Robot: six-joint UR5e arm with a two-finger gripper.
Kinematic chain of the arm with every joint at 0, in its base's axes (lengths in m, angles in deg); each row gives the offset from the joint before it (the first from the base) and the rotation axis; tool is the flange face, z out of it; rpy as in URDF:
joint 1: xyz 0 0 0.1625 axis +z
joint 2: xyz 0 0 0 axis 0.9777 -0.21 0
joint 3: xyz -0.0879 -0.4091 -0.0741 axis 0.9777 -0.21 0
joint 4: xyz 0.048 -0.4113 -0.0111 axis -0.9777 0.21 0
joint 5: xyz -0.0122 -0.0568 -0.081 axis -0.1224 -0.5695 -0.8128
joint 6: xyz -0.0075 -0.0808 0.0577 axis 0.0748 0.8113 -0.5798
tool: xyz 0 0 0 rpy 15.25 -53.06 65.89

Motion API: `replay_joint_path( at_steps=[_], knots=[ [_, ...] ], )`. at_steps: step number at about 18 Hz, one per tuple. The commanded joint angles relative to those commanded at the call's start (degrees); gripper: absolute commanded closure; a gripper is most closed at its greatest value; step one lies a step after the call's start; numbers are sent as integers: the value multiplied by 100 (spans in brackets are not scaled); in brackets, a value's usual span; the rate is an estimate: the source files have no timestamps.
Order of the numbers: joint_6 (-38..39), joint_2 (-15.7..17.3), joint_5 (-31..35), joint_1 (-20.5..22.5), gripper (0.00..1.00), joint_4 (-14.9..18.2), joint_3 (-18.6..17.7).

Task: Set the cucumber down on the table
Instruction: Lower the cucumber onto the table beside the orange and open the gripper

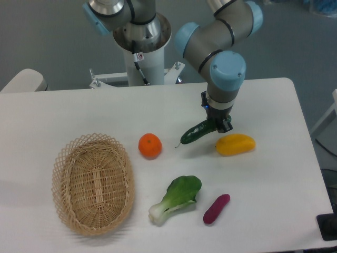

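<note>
Cucumber (196, 134): slim, glossy, likely stiff, light, slippery.
Hold: gripper (216, 125) jaws clamp its upper end; stem tip hangs tilted toward the counter (274, 174).
Neighbour: yellow mango-like piece (235, 144) just beside.

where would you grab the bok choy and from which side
Take the bok choy at its narrow white stalk, lower left, coming from above with the pincer closing across it. The stalk is firmer and slimmer than the broad leaf, with bare table either side.
</note>
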Motion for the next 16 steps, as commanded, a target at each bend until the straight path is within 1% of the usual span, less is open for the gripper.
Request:
replay_joint_path(
  at_steps=[3,6,9,16],
  knots=[
    [271,0,-52,-26,83,17,-149],
    [894,-9,-131,-35,83,44,-220],
    [1502,-88,-281,-35,83,53,-238],
    [1538,-141,-264,-35,82,35,-282]
  ],
)
